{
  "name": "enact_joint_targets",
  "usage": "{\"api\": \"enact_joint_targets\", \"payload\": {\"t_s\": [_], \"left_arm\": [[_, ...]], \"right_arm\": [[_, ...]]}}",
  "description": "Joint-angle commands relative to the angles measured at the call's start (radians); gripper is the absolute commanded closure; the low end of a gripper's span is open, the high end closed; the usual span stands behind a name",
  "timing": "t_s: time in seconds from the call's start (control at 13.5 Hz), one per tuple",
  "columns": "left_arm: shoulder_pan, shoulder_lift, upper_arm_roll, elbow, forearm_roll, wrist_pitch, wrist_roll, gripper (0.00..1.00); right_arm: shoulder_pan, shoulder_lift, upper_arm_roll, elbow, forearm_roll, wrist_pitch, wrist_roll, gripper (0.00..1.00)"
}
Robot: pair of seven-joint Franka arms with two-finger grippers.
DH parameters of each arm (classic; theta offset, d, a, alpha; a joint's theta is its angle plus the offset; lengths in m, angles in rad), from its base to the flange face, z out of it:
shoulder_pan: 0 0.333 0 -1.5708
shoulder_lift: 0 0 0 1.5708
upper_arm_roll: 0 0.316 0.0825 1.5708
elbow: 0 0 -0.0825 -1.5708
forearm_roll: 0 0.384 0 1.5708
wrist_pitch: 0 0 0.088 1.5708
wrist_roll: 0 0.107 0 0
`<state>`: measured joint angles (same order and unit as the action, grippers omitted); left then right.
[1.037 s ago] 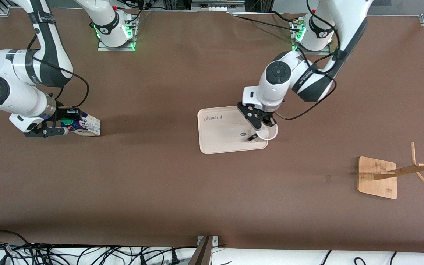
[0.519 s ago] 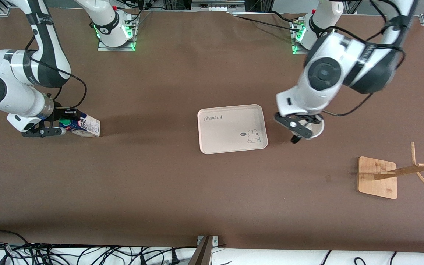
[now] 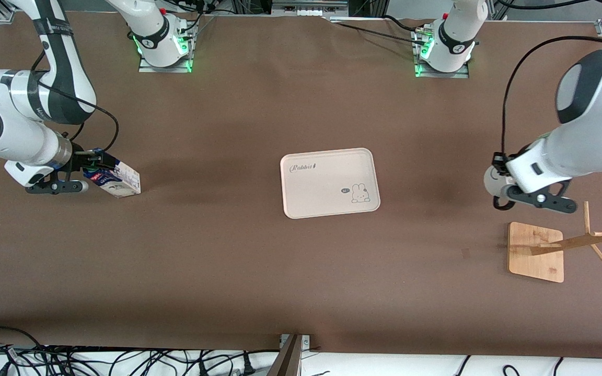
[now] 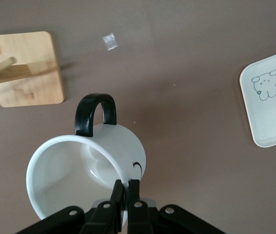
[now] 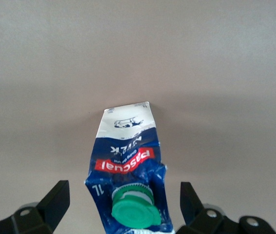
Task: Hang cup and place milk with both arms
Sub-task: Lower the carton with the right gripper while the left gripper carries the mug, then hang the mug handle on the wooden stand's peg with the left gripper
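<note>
1. The jaws of the left gripper (image 4: 125, 195) are seen clamped on the rim of the cup (image 4: 87, 178), which is held in the air over bare table (image 3: 259, 271) just beside the wooden rack (image 3: 567, 245); the jaws of the right gripper (image 5: 123, 204) are spread wide, one on either side of the milk (image 5: 127, 170), with a clear gap on both sides.
2. The table is shown with the tray (image 3: 327, 183) at its middle, printed with a rabbit and carrying nothing.
3. The wooden rack stands toward the left arm's end, nearer the front camera than the tray, its pegs bare.
4. The milk is shown toward the right arm's end, standing upright on the table, its green cap (image 5: 133, 207) toward the right gripper's palm.
5. The cup, its black handle (image 4: 95, 113) pointing toward the rack's base, is judged carried most of the way; its hanging on a peg is not yet done.
6. The milk is judged placed and just released, so only the right arm's withdrawal is left.
</note>
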<state>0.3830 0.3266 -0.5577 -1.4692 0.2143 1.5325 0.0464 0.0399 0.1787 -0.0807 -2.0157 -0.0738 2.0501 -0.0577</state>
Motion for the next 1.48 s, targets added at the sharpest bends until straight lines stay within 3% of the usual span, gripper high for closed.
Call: {"api": "enact_joint_targets", "payload": {"t_s": [0.0,0.44,0.67,0.81,0.96,1.04,1.41], "left_arm": [[0.046,-0.012,-0.010,0.069,-0.003,-0.045,-0.002,1.00],[0.148,-0.006,-0.008,0.083,0.005,0.020,0.044,1.00],[0.157,-0.005,-0.007,0.090,0.005,0.026,0.044,1.00],[0.155,-0.004,-0.007,0.092,0.002,0.043,0.044,1.00],[0.149,0.000,-0.008,0.092,0.032,0.087,0.044,1.00],[0.148,0.006,-0.010,0.093,0.040,0.092,0.044,1.00],[0.146,0.022,-0.007,0.093,0.065,0.155,0.044,1.00]], "right_arm": [[-0.011,-0.064,0.007,0.020,-0.006,-0.047,-0.011,0.00],[-0.011,-0.090,0.009,0.322,-0.006,-0.310,-0.039,0.00],[-0.012,-0.094,0.007,0.382,0.018,-0.360,-0.036,0.00],[-0.012,-0.096,0.009,0.411,0.073,-0.447,-0.034,0.00],[-0.014,-0.094,-0.016,0.416,0.199,-0.475,-0.037,0.00],[-0.014,-0.094,-0.025,0.420,0.209,-0.476,-0.037,0.00],[-0.012,-0.096,-0.001,0.442,0.056,-0.475,-0.030,0.00]]}}
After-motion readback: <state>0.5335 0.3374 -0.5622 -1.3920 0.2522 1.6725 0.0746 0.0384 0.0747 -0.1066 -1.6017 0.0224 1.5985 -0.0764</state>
